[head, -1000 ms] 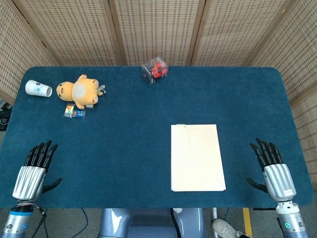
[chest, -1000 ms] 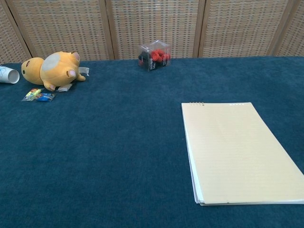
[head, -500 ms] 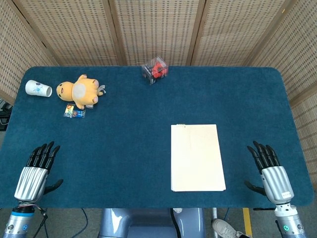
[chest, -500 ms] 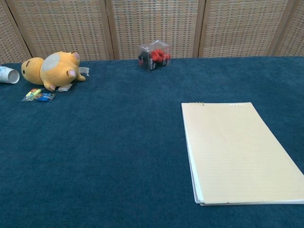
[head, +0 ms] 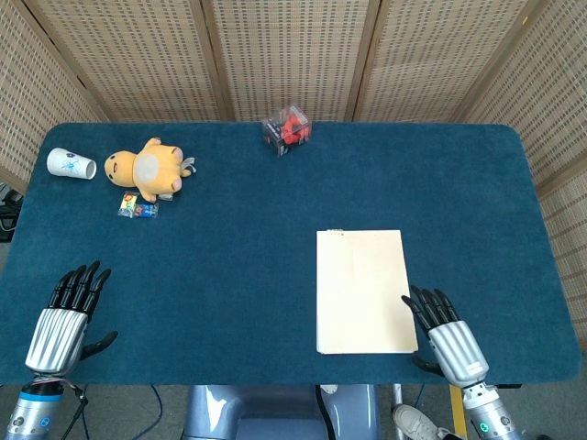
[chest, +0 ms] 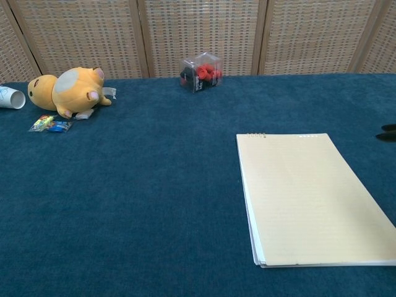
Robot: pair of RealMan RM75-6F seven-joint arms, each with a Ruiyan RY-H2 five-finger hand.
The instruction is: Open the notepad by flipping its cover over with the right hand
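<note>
From the head view, my right hand (head: 447, 335) sits at the near edge of the table (head: 275, 275), just beside the near right corner of the notepad (head: 364, 291), fingers spread and holding nothing; I judge it is placed there because that free corner, far from the binding along the pad's far edge, looks the easiest place to get under the cover. Its fingertips (head: 422, 300) point away from me and lie very close to the pad's right edge, though I cannot tell whether they touch it. The pad lies flat and closed, right of centre, cover not yet lifted. My left hand (head: 67, 316) rests well apart at the near left, also spread and empty, out of the way since the job is the right hand's. Far left are a cup (head: 71, 164) on its side with faint blue marks I cannot read, a plush toy (head: 145, 169) and a small packet (head: 138, 208) whose print is too small to make out; a clear box (head: 286, 130) of red pieces stands at the far edge. From the chest view, the pad (chest: 309, 198) shows a blank cover with no title, its wire loops just visible at the far left corner, and only dark fingertips (chest: 388, 132) of my right hand peek in at the right border.
</note>
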